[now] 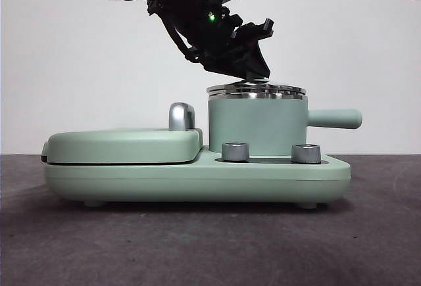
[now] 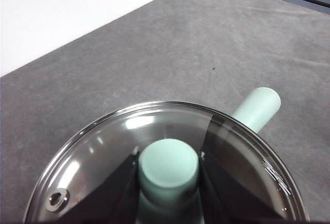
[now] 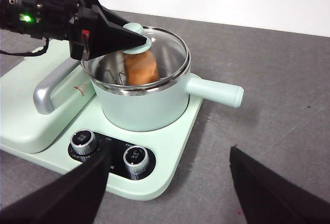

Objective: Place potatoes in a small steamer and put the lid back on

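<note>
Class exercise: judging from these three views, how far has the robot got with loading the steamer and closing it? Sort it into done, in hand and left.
Done: the potato already sits inside the small steamer. In hand: the left gripper is shut on the knob of the lid, which lies over the steamer's rim; whether it is fully seated is not clear. Left: letting go of the knob and drawing clear. The right gripper waits open, holding nothing.
</note>
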`<state>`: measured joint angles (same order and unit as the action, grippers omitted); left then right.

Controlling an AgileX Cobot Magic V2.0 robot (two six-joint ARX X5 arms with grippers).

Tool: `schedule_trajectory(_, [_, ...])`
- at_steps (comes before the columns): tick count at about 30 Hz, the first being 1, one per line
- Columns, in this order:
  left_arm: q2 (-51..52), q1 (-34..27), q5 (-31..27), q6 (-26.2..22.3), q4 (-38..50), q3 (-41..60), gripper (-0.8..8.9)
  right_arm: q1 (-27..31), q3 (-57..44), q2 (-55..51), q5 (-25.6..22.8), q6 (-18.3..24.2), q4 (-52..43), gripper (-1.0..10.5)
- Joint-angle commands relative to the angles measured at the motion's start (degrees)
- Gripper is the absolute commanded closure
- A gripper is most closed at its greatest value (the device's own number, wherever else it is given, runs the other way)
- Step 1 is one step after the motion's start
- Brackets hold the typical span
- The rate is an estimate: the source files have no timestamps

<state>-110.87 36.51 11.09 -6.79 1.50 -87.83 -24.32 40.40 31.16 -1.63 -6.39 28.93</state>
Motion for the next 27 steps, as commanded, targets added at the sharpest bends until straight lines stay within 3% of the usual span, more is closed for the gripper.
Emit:
schedule_trajectory(1, [-1.2,0.5,0.9,0.0,1.2,-1.9,8.05,-0.3,0.1,0.2,-0.2,-0.5,-0.5,5.9])
schedule_trajectory(24, [-3.7,0.5,0.9,0.0,1.2,-1.9,8.0,-0.3,0.1,0.2,-0.3,-0.5,0.0,5.9])
schedule_trajectory(27, [-3.7,0.5,0.9,0.1,0.9,-1.9,7.13,-0.3,0.1,0.2,-0.3,-0.5,0.3,5.9])
